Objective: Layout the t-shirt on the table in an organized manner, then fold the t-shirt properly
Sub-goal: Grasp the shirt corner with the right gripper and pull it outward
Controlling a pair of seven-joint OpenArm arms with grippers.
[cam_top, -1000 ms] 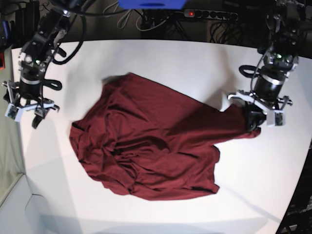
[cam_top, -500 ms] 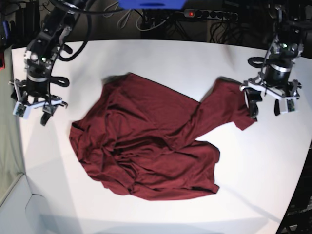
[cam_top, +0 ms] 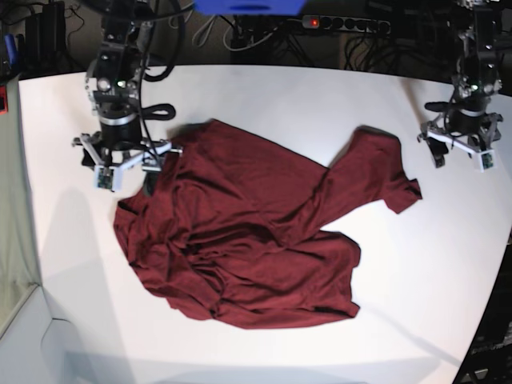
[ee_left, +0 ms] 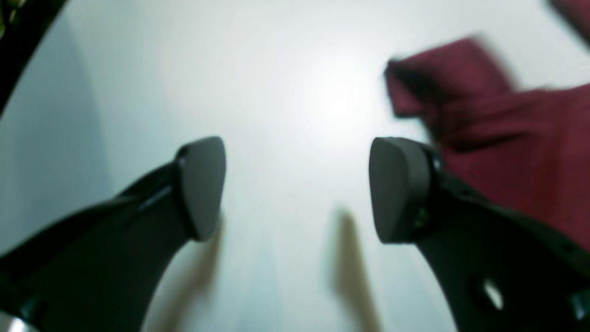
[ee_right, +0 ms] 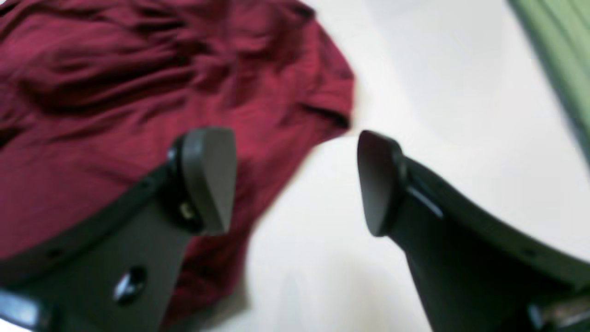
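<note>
Black arms, looping black cables | white bracket plates at wrists | left gripper (cam_top: 462,154), right gripper (cam_top: 120,171): black fingers (ee_left: 484,258), rounded grey pads (ee_right: 209,177) | tiny green lights up top

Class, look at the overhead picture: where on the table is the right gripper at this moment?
In the base view the right gripper is on the picture's left, open, hovering at the upper-left edge of the t-shirt, over the table.

A robotics lab: two arms (cam_top: 120,88) over a white table (cam_top: 264,96), power strip (cam_top: 344,24), tangled cables (cam_top: 240,36) behind.
</note>
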